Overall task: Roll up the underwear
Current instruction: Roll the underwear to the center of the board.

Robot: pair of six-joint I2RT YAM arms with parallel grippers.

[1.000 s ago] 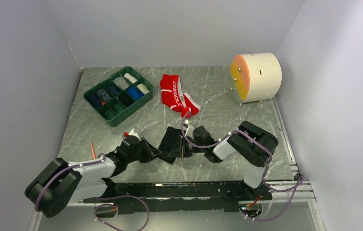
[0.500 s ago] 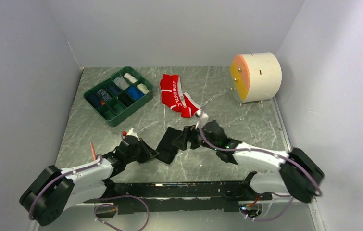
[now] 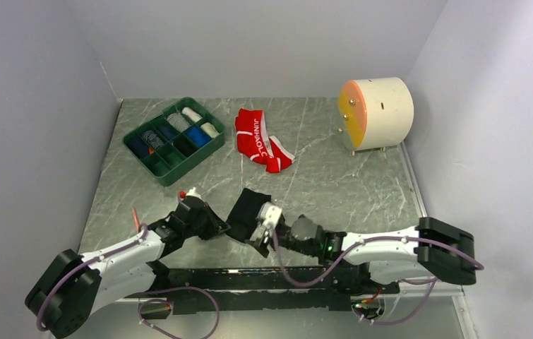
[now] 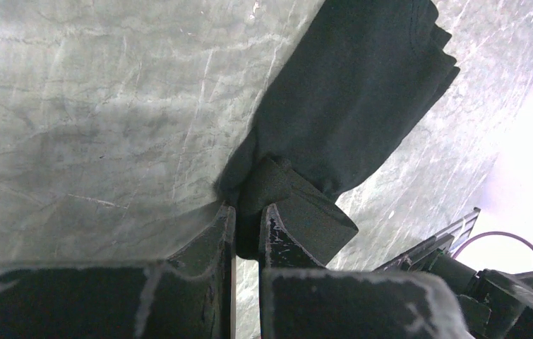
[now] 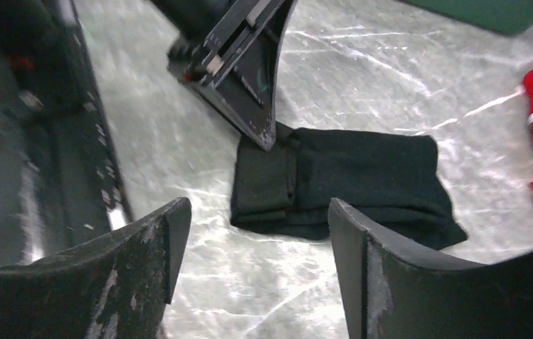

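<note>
Near edge of worktop (image 3: pixel 334 183), about midway along it: black briefs (image 3: pixel 246 206) lying flat, folded into a long narrow band that runs from the near edge toward the far side. Cloth looks smooth, with the thicker waistband end at the near-left.

Left gripper (image 4: pixel 248 212): fingers closed almost together on the near-left corner of the black briefs. A small fold of dark cloth is nipped between them. Fingertips are low, at the surface. The rest of the band rests on the worktop.

Right gripper (image 5: pixel 260 212): jaws spread wide, nothing between them. It is raised well above the near end of the band, just right of the left gripper. From its own camera the cloth lies ahead of the fingertips; they are clear of it.

Red briefs (image 3: pixel 260 140): crumpled toward the far edge, near the middle, white-edged waistband with white lettering uppermost. Well apart from the black pair and from both grippers.

Far-left corner: green tray (image 3: pixel 194 164) with dividers, small rolled bundles (image 3: pixel 198 135) in several compartments. Far-right corner: cream drum (image 3: pixel 383 109) on its side, orange face toward the middle.
</note>
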